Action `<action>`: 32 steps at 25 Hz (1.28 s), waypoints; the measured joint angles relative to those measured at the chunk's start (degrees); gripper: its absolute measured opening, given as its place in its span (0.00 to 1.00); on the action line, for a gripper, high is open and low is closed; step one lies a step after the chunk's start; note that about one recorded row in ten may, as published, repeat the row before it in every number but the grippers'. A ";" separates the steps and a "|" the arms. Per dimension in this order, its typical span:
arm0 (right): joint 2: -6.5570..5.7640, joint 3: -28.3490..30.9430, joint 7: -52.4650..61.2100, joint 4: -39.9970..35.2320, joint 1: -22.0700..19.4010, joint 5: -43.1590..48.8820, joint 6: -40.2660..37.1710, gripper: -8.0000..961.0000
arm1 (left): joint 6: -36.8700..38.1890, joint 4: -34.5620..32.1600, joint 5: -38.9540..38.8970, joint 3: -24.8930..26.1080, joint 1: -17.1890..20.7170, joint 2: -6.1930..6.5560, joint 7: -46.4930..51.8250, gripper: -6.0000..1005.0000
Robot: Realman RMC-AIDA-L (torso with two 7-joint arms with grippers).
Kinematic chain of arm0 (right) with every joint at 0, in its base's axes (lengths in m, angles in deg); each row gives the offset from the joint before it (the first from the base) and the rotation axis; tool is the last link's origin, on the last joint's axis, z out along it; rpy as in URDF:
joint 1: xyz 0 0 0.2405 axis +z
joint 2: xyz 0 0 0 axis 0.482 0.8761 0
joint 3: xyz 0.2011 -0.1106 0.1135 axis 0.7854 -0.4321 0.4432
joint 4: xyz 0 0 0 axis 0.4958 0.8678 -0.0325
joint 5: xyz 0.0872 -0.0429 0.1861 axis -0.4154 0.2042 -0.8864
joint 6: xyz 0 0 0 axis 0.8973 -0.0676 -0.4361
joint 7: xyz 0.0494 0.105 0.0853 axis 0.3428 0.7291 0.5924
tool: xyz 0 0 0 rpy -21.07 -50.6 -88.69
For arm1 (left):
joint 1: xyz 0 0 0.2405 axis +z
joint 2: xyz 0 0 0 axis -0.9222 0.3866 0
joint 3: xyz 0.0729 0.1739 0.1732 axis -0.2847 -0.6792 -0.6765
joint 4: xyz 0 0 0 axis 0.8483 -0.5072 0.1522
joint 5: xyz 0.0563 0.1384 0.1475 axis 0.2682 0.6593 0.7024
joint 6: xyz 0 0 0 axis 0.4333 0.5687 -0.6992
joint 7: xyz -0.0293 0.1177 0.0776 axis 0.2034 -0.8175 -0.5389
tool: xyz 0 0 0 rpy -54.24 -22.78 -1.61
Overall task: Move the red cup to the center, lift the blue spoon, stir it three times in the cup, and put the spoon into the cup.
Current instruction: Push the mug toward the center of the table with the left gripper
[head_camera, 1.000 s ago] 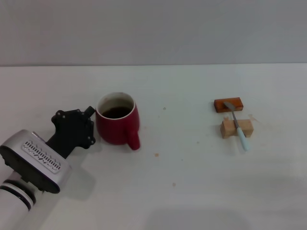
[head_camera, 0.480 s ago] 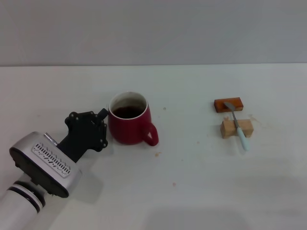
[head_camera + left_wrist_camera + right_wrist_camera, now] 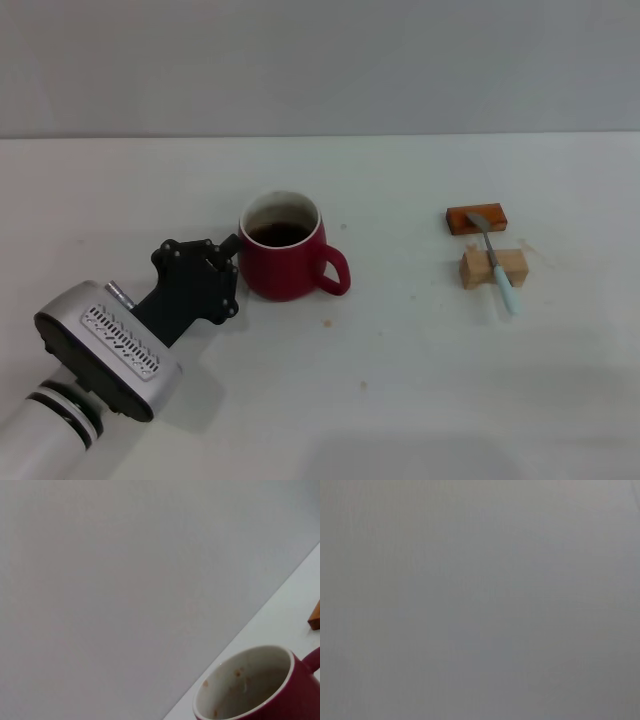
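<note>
- Left claw (image 3: 228, 262) sat low on the table (image 3: 400, 400), pressed against the cup's (image 3: 285, 262) left side; its fingers were together, not clamped on the cup.
- Cup stood upright just right of the claw, touching it, handle pointing right, away from the claw; dark liquid inside.
- Left wrist view showed the cup's (image 3: 255, 690) white inside with reddish specks, right up close.
- Spoon (image 3: 494, 260) lay well to the right of the claw and the cup, propped across a tan block (image 3: 493, 268), metal bowl resting on an orange-brown block (image 3: 476, 218) behind it, blue handle tip pointing toward the robot.
- Right arm not seen in the head view; its wrist view showed plain grey only.
</note>
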 joint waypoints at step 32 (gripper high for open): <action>0.01 -0.53 -0.17 -0.17 0.25 0.00 0.07 0.70 | 0.36 -3.30 -0.08 10.67 1.11 0.08 3.12 0.02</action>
